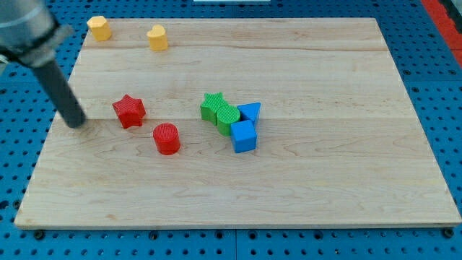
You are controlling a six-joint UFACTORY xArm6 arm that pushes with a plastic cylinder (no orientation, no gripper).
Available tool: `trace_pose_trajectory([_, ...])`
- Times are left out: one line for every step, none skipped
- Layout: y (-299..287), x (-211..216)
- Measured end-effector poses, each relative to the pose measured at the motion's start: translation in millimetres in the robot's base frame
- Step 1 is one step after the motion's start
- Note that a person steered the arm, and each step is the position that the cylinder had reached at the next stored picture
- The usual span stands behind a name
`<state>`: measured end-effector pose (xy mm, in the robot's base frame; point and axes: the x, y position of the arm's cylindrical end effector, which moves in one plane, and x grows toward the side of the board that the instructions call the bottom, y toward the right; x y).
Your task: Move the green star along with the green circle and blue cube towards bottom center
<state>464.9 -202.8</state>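
Observation:
The green star (212, 104) sits near the board's middle. The green circle (228, 118) touches it on its lower right. The blue cube (244, 136) lies just below and right of the green circle. A blue triangle (250, 112) sits right of the green circle, above the cube. My tip (75, 123) rests on the board at the view's left, well left of this cluster and just left of the red star (130, 110).
A red circle (167, 139) lies between the red star and the green cluster. Two yellow blocks (99, 28) (157, 37) sit at the top left. The wooden board (346, 180) lies on a blue pegboard surface (440, 87).

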Motion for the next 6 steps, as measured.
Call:
trace_pose_trajectory([82,-1])
trace_pose_trajectory([85,-67])
trace_pose_trajectory([81,-111])
trace_pose_trajectory([86,-113])
trace_pose_trajectory([166,-81])
trace_pose_trajectory([188,-9])
